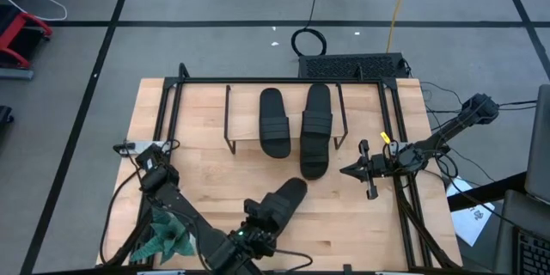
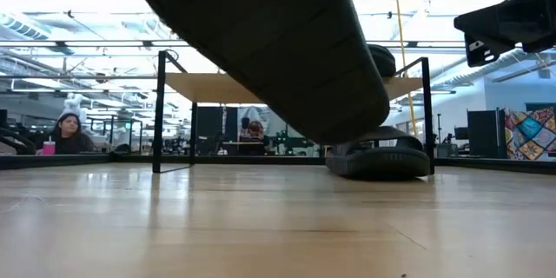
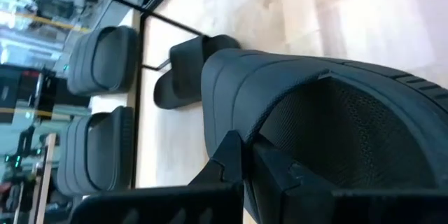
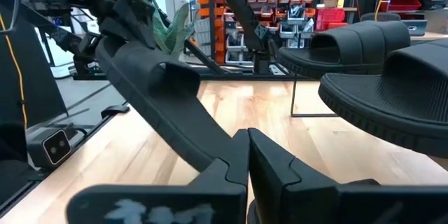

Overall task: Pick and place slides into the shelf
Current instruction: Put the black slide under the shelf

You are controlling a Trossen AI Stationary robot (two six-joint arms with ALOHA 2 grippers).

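Note:
My left gripper (image 1: 256, 228) is near the table's near edge, shut on one black slide (image 1: 284, 202), which fills the low view (image 2: 278, 43) with its sole. The shelf (image 1: 245, 112) stands at the far middle of the table. Two slides (image 1: 273, 122) (image 1: 317, 112) lie on its wood top. A third slide (image 1: 314, 161) rests sole-down on the table under the shelf's front, sticking out toward the near edge. My right gripper (image 1: 351, 171) hovers shut to the right of that slide, touching nothing. My left gripper holds the slide by the edge of its strap (image 4: 175, 77), coming from the table's near side. The slide is lifted clear of the table and tilted, its far end (image 1: 299, 189) lower and pointing toward the shelf. The slide itself hides the finger pads (image 3: 227, 157).
Black rails (image 1: 404, 198) run along the table's edges and behind the shelf. A green object (image 1: 168, 239) sits by the left arm's base. Bare wood lies between the held slide and the shelf. People (image 2: 69, 132) sit in the room beyond the table.

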